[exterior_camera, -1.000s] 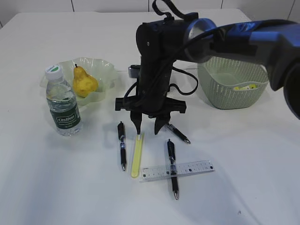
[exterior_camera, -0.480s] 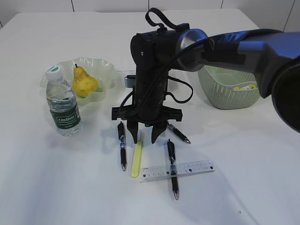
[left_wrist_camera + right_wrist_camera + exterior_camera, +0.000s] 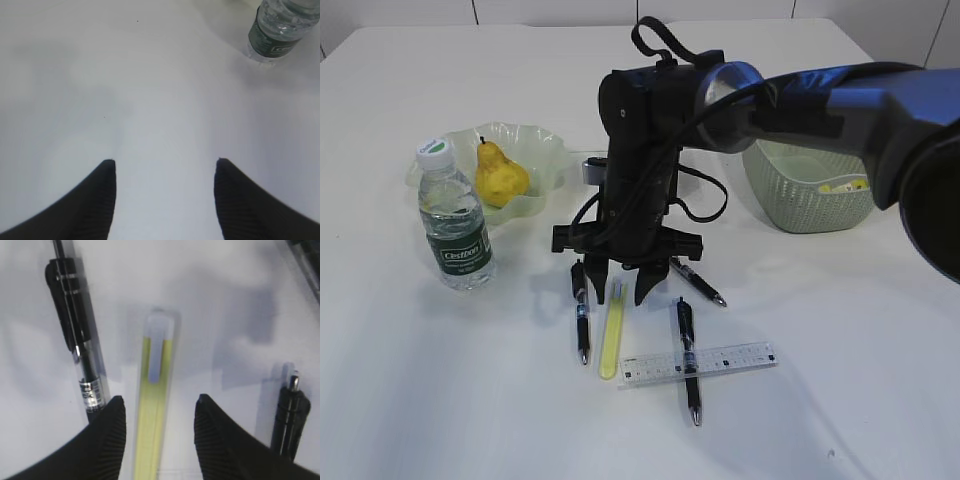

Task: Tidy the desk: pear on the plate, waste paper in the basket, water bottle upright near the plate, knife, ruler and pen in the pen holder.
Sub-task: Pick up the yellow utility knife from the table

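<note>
Knife (image 3: 612,328), a slim yellow-green one, is straddled by the right gripper (image 3: 616,297), whose jaws are spread wide and closed on nothing. The basket (image 3: 810,190) is seen well to its right, the plate (image 3: 545,150) and water bottle (image 3: 455,220) to its left. A pen (image 3: 77,335) lies just left of the left fingertip. The left gripper (image 3: 165,170) is held open over bare table.

Pens: three – left (image 3: 581,315), middle (image 3: 687,358), right (image 3: 698,282). Yellow knife (image 3: 611,330): one. Ruler (image 3: 698,363): one. Water bottle (image 3: 453,222): one. Pear (image 3: 499,174): one. Plate (image 3: 542,152): one. Basket (image 3: 813,190): one.
</note>
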Robot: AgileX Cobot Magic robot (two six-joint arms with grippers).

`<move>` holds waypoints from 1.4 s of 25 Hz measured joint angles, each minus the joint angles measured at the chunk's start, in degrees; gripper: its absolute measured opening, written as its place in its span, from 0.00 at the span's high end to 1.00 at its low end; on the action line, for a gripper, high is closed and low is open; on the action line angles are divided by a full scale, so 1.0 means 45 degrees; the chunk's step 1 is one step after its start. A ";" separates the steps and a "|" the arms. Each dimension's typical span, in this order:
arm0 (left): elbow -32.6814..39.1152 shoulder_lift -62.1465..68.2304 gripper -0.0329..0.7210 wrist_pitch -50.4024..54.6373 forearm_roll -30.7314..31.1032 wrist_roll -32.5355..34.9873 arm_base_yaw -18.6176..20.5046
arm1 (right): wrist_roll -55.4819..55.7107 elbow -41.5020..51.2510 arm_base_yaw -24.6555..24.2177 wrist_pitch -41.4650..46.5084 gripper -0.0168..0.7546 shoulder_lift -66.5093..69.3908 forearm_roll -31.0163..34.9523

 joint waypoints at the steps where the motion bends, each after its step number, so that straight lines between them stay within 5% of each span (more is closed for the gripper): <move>1: 0.0000 0.0000 0.38 0.0000 0.0000 0.0000 0.0000 | 0.0000 0.0000 0.0000 -0.0033 0.50 0.0000 0.0124; 35: 0.0000 0.0000 0.38 0.0000 0.0067 0.0000 0.0000 | 0.0293 0.0000 0.0000 -0.0133 0.50 0.0516 0.0116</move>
